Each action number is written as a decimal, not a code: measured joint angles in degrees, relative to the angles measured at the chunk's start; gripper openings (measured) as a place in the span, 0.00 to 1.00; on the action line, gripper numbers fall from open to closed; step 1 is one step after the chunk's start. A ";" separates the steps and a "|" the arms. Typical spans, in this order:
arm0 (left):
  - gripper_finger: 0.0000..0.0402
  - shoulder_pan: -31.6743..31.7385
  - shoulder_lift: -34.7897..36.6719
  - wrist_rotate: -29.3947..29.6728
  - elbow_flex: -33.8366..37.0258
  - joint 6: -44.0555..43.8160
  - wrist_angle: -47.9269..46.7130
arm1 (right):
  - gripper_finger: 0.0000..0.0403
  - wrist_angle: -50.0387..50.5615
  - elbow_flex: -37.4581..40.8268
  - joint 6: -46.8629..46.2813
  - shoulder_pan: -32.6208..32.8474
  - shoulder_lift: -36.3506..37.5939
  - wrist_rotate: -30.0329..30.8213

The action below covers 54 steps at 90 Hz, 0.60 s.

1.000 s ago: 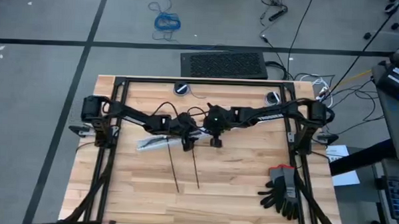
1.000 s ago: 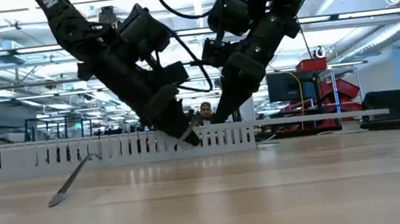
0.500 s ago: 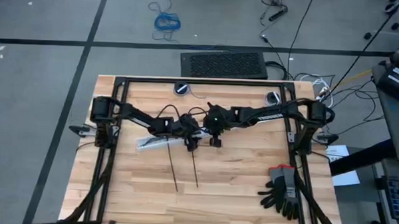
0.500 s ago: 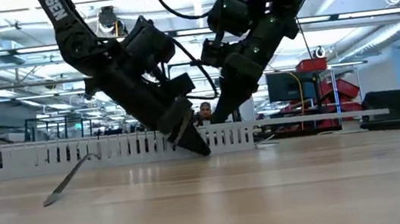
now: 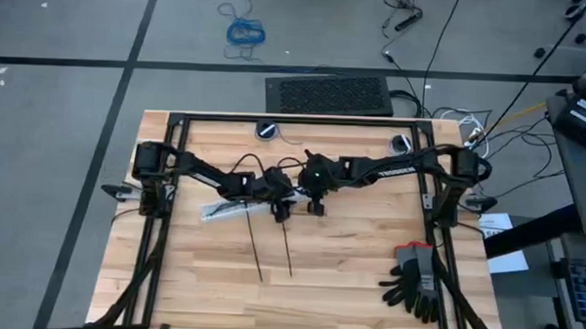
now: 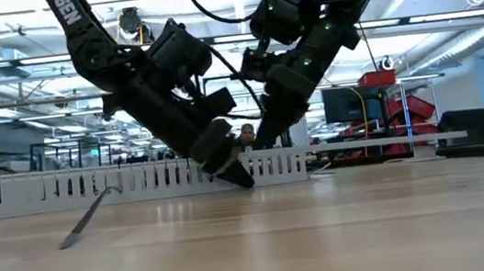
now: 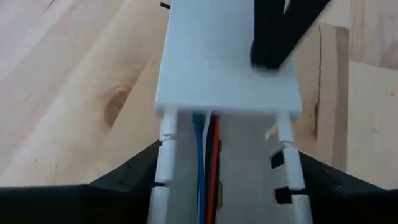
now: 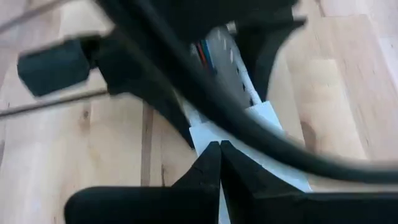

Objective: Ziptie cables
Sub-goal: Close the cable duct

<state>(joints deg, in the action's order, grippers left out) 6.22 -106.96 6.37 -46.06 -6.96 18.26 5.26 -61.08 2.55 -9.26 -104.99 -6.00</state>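
The thin, limp cables point(image 7: 205, 155) lie in the white slotted strip point(image 7: 227, 56), straddled by the wide left claw point(image 7: 221, 186); the right claw point(image 8: 219, 163) hangs pinched shut, empty.

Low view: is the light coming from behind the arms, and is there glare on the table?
Low view: bright ceiling lights behind turn the left end effector, at the white slotted strip, and the right end effector beside it into dark shapes; the table has soft sheen, no hard glare. High view: even light, the zipties cast no clear shadow.
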 joint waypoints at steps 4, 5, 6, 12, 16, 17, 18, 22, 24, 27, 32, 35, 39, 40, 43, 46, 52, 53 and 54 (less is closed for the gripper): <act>0.60 0.00 0.00 -0.09 0.00 0.20 -0.21 | 0.00 -1.58 -0.16 -0.13 0.15 -1.23 -0.14; 0.60 0.00 0.00 -0.09 0.00 0.20 -0.26 | 0.00 -1.83 -0.19 -0.22 0.19 -1.55 -0.17; 0.60 0.00 0.00 -0.09 0.00 0.20 -0.29 | 0.00 -2.05 -0.23 -0.28 0.23 -1.94 -0.17; 0.60 -0.03 0.00 -0.17 0.00 0.17 -0.31 | 0.00 -3.97 -0.43 -0.44 0.40 -3.47 -0.23; 0.60 -0.09 0.00 -0.41 0.02 0.20 -0.35 | 0.00 -5.09 -0.50 -0.46 0.50 -3.96 -0.13; 0.60 -0.09 0.00 -0.47 0.02 0.20 -0.35 | 0.00 -5.21 -0.50 -0.46 0.53 -3.97 -0.11; 0.60 -0.09 0.00 -0.51 0.02 0.21 -0.35 | 0.00 -5.32 -0.50 -0.46 0.55 -3.99 -0.09; 0.60 -0.09 0.00 -0.67 0.02 0.48 -0.35 | 0.00 -5.81 -0.42 -0.39 0.59 -3.83 -0.04; 0.60 -0.09 0.00 -0.81 0.02 0.85 -0.35 | 0.00 -5.79 -0.39 -0.38 0.59 -3.42 -0.06; 0.60 -0.13 0.00 -0.98 0.02 1.16 -0.35 | 0.00 -5.65 -0.36 -0.26 0.59 -2.59 -0.06; 0.60 -0.13 -0.01 -1.12 0.02 1.56 -0.19 | 0.00 -4.85 -0.23 0.53 0.63 -1.29 -0.01; 0.60 -0.13 -0.02 -1.31 -0.01 1.85 -0.12 | 0.00 -3.58 -0.12 0.93 0.66 -0.10 -0.01; 0.60 -0.13 -0.02 -1.44 -0.02 2.32 -0.23 | 0.00 -1.73 0.11 1.45 0.66 1.82 0.11; 0.60 -0.13 -0.02 -1.46 -0.02 2.52 -0.25 | 0.00 -1.44 0.13 1.55 0.66 2.33 0.11; 0.60 -0.13 -0.02 -1.58 -0.02 3.00 -0.31 | 0.00 -0.81 0.08 1.74 0.68 3.91 0.15; 0.60 -0.13 -0.02 -1.89 -0.02 3.30 -0.31 | 0.00 0.40 -0.08 2.02 0.68 5.51 0.29; 0.60 -0.13 -0.02 -2.72 -0.02 4.47 -0.31 | 0.00 3.55 -0.18 2.61 0.68 7.96 1.94; 0.60 -0.13 -0.02 -2.83 -0.02 4.64 -0.31 | 0.00 4.24 -0.20 2.66 0.68 8.28 2.41; 0.60 -0.13 -0.02 -2.89 -0.02 4.82 -0.31 | 0.00 5.03 -0.20 2.69 0.68 8.57 2.92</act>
<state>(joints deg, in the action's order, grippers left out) 6.09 -106.98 3.49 -46.09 -2.14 17.96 10.29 -61.28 5.24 -8.58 -96.41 -3.08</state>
